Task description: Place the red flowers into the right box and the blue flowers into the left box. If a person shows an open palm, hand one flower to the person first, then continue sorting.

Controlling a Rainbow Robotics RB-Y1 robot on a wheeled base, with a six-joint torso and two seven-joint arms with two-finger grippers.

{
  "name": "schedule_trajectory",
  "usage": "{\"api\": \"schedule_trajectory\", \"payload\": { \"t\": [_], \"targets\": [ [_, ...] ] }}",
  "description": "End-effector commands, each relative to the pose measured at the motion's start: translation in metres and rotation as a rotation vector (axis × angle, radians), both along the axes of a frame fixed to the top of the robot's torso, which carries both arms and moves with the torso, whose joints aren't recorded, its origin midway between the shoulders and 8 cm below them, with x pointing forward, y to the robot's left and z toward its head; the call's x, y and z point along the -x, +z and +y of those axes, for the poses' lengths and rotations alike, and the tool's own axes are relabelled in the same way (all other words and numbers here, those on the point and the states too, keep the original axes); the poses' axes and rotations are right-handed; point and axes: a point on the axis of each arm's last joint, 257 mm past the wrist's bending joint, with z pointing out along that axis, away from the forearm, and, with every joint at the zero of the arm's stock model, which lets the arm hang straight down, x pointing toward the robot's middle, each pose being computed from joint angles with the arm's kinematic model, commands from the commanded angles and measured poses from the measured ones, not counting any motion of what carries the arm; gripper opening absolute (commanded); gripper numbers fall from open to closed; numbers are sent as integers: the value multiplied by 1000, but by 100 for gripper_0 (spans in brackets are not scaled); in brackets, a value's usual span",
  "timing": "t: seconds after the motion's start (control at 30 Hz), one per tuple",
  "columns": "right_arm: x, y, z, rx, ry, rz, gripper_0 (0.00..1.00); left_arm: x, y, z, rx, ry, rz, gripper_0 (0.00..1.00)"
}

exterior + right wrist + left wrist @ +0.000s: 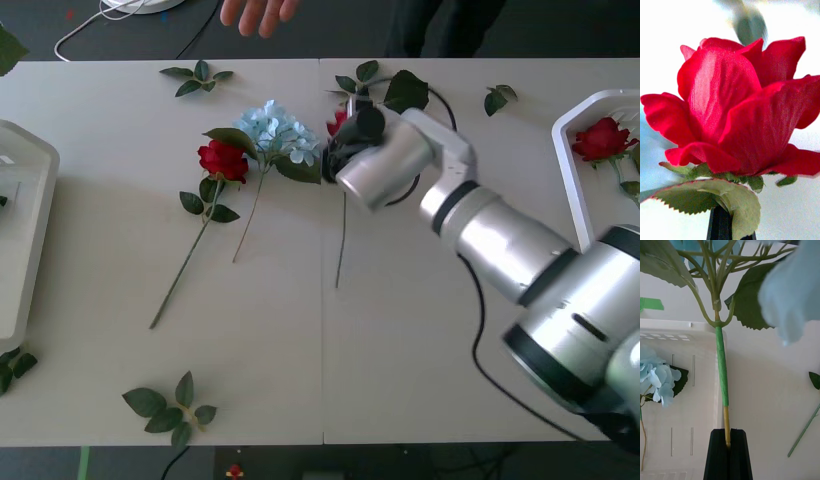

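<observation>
My right gripper (338, 150) reaches to the table's far middle and is shut on a red flower (737, 105) just under its bloom; the stem (341, 240) trails toward me. My left gripper (729, 450) is shut on the stem (721, 367) of a blue flower (790, 296) beside the left box (696, 352), where another blue flower (658, 382) lies. Another red flower (222, 160) and a blue flower (278, 130) lie left of the right gripper. The right box (570, 170) holds a red flower (600, 138). The left box (25, 240) sits at the left edge.
A person's hand (258, 14) hovers past the table's far edge, touching nothing. Loose leaf sprigs lie at the far left (198, 78), far right (498, 97), near front (170, 408) and behind the gripper (400, 90). A cable (100, 20) runs beyond the table.
</observation>
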Motion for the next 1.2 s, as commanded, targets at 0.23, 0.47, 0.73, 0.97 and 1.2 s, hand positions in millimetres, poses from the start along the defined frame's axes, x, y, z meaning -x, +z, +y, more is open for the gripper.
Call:
{"api": "schedule_trajectory", "payload": {
  "t": [0.23,0.47,0.73,0.97,1.2],
  "targets": [
    [17,142,-35,-115,130,-374,0,5,51,20,-64,7,-86,0],
    [30,226,-76,-99,193,-715,0,5,51,20,-64,7,-86,0],
    [36,315,-96,-88,202,-995,0,5,51,20,-64,7,-86,0],
    [22,364,-77,-13,202,-1122,0,5,51,20,-64,7,-86,0],
    [-2,388,-67,85,251,-1229,0,5,51,20,-64,7,-86,0]
  ]
}}
